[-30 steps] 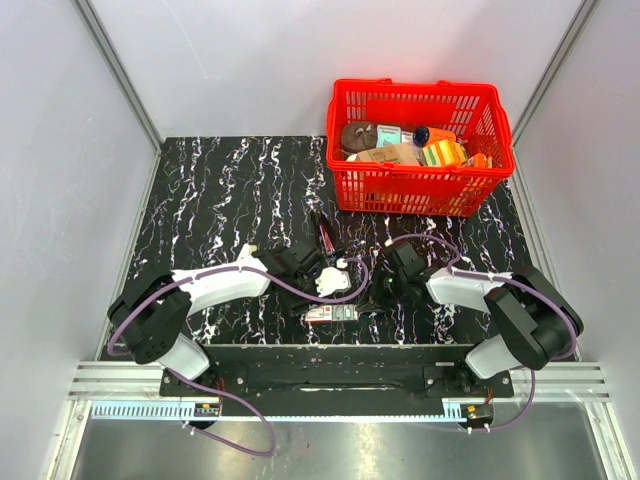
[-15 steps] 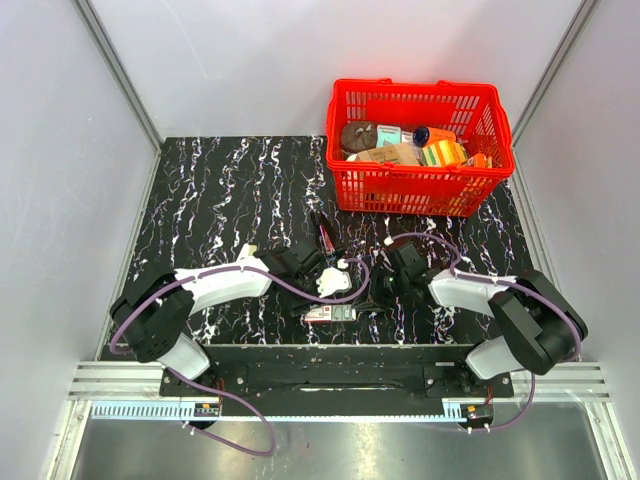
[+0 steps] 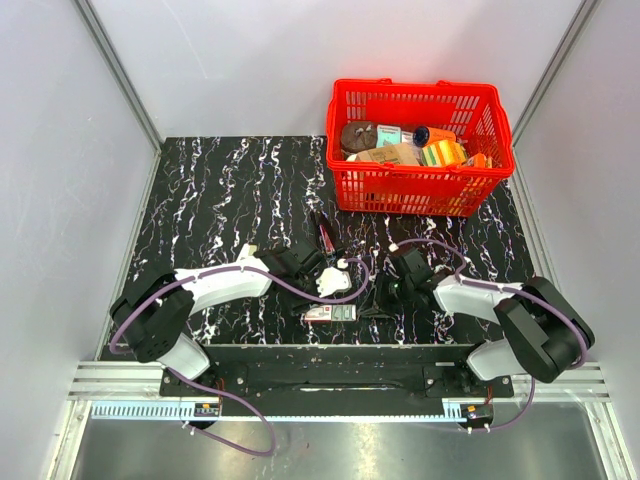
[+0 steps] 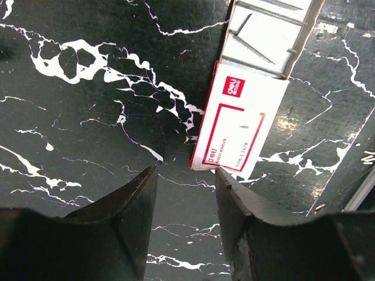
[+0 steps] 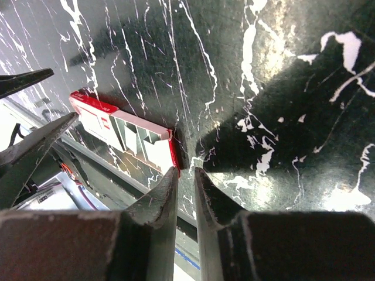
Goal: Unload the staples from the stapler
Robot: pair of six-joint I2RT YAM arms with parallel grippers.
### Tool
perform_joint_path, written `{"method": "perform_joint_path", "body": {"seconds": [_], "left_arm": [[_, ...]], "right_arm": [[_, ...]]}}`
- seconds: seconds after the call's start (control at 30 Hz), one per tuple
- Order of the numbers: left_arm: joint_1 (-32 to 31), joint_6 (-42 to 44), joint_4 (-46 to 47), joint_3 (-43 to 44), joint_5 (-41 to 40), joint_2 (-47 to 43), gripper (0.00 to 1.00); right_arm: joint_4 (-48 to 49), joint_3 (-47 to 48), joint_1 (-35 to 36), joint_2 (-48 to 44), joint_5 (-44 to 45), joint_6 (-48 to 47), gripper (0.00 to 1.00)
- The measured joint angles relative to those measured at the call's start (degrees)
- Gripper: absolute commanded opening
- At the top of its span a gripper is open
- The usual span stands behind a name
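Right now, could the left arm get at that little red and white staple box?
Probably yes: the left gripper is open and empty, and the staple box lies flat just beyond its fingertips, slightly right of the gap, nothing between them.

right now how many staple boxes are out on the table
1. The red-and-white staple box lies near the front edge of the table, its tray slid partly out. More could be hidden in the red basket.

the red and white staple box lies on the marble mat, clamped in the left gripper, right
Not clamped. The staple box lies on the marble mat, but the left gripper is open and empty, the box just past its fingertips, as the left wrist view shows.
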Motion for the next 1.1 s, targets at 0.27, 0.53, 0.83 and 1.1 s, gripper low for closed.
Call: {"method": "perform_joint_path", "body": {"seconds": [0.27, 0.53, 0.83, 1.1], "left_arm": [[0.0, -0.1, 0.0, 0.0, -0.5, 0.0, 0.48], [0.0, -0.1, 0.0, 0.0, -0.7, 0.0, 0.48], [0.0, -0.1, 0.0, 0.0, -0.7, 0.0, 0.47], [0.0, -0.2, 0.0, 0.0, -0.7, 1.0, 0.47]], "right_arm": [[5.1, -0.3, -0.1, 2.1, -1.4, 1.2, 0.19], [8.6, -1.7, -0.1, 3.2, -2.5, 2.6, 0.15], [11.5, -2.1, -0.1, 4.1, -3.5, 3.5, 0.14], [14.6, -2.4, -0.1, 5.9, -4.8, 4.3, 0.12]]}}
